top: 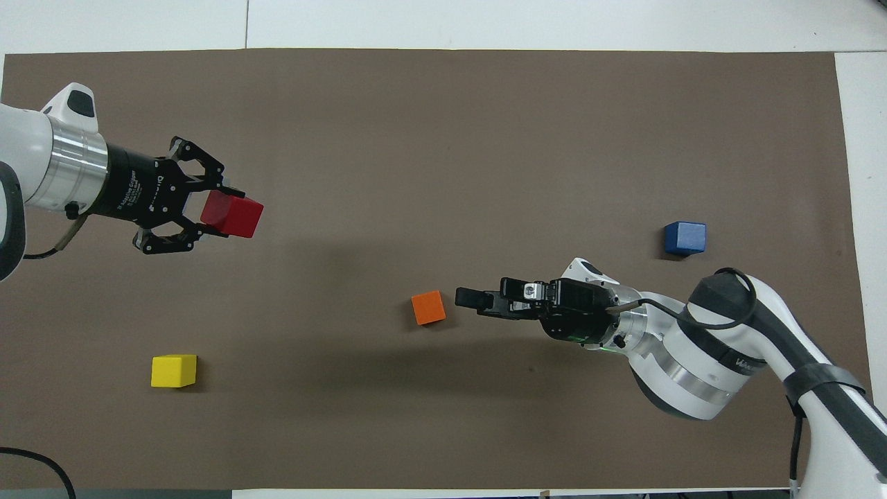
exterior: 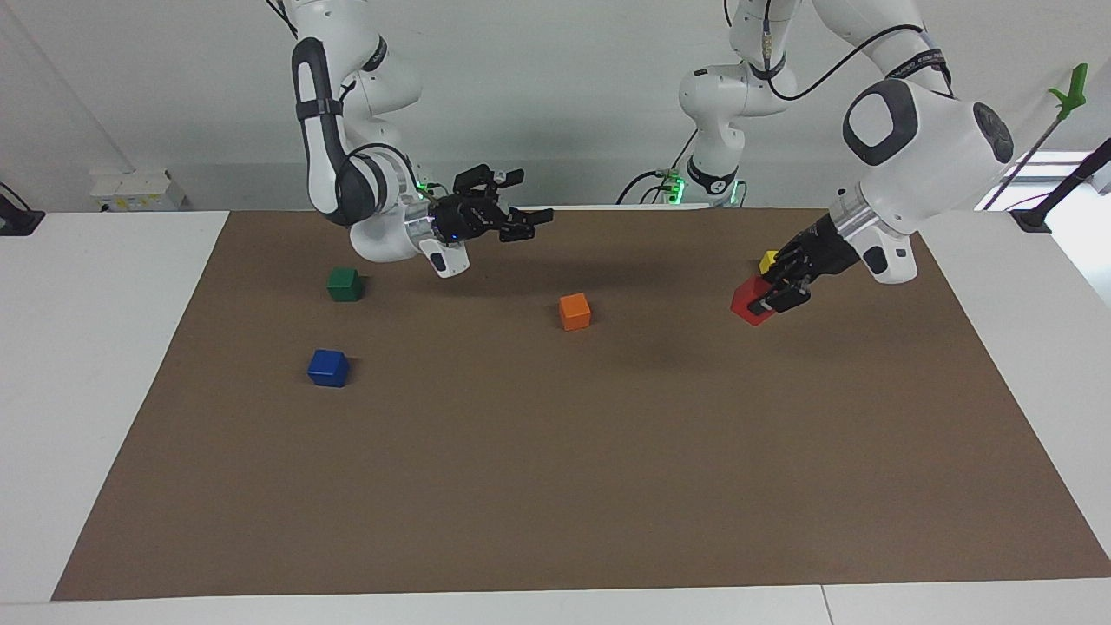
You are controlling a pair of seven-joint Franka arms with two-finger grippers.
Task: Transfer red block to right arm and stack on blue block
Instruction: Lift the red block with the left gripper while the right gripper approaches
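My left gripper (exterior: 769, 292) (top: 216, 212) is shut on the red block (exterior: 746, 304) (top: 239, 216) and holds it up, tilted, over the mat at the left arm's end. The right arm's gripper (exterior: 518, 199) (top: 471, 299) is open and holds nothing. It hangs in the air, pointing sideways toward the left arm, over the mat beside the orange cube (exterior: 574, 311) (top: 428, 307). The blue block (exterior: 328, 367) (top: 684, 238) sits alone on the mat at the right arm's end.
A brown mat (exterior: 555, 486) covers the table. A green cube (exterior: 345, 284) lies nearer to the robots than the blue block; the right arm hides it from overhead. A yellow cube (exterior: 767, 259) (top: 173, 370) sits at the left arm's end, partly hidden by the left gripper.
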